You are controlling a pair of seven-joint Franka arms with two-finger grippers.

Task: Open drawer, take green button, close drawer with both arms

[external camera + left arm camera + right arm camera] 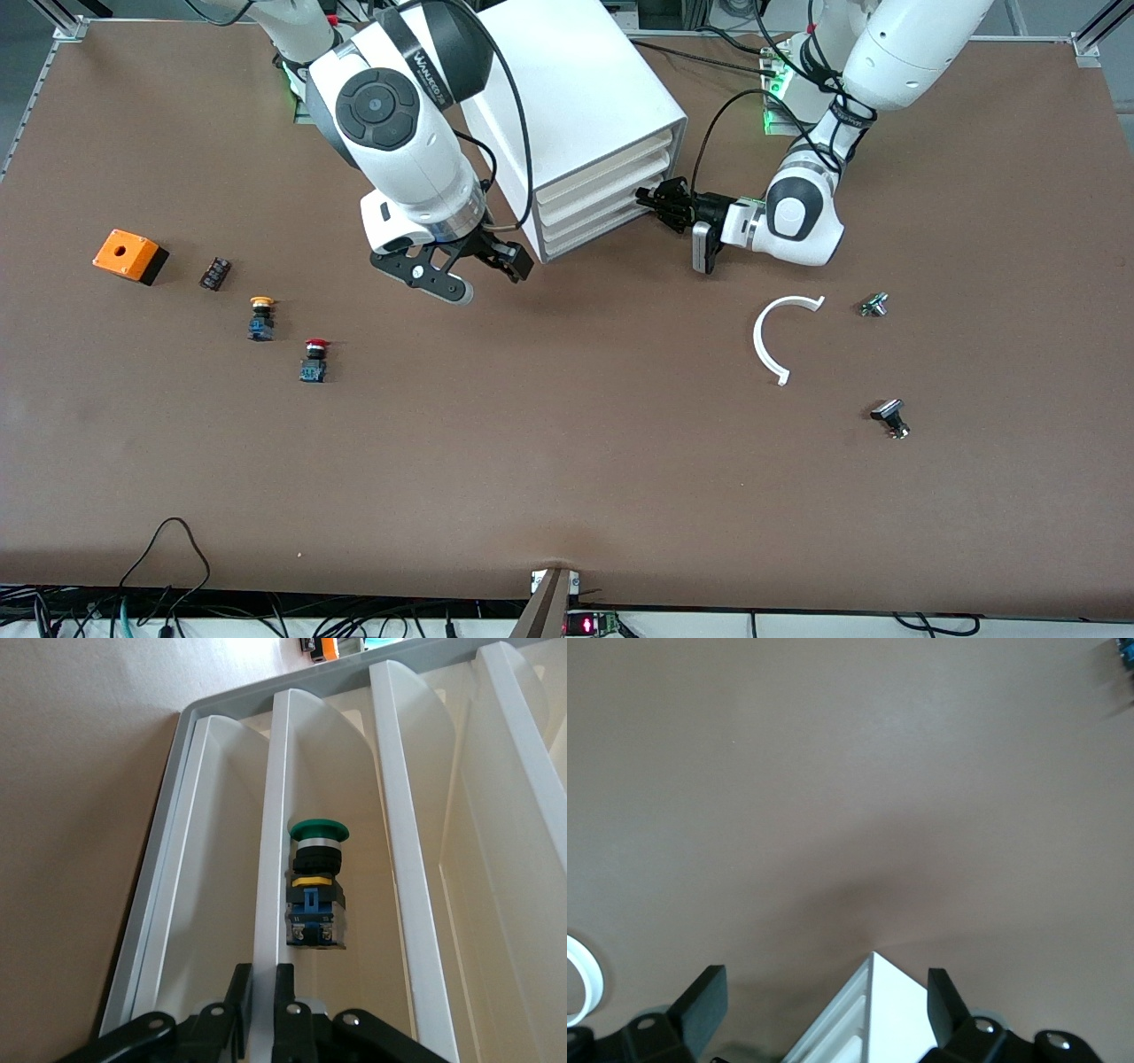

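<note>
At the cabinet (585, 115) front, the drawer (266, 904) edge is pinched by the left gripper (259, 992), the button (316, 890) is seen inside, and a straight pull is advised while the right gripper (469, 266), released, hovers over the cabinet corner on the worktop (567, 443)

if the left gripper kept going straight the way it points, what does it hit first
Probably nothing new: the left gripper is already closed on a drawer front edge of the cabinet. Pushing on would press that drawer inward; the green button sits deeper inside.
</note>
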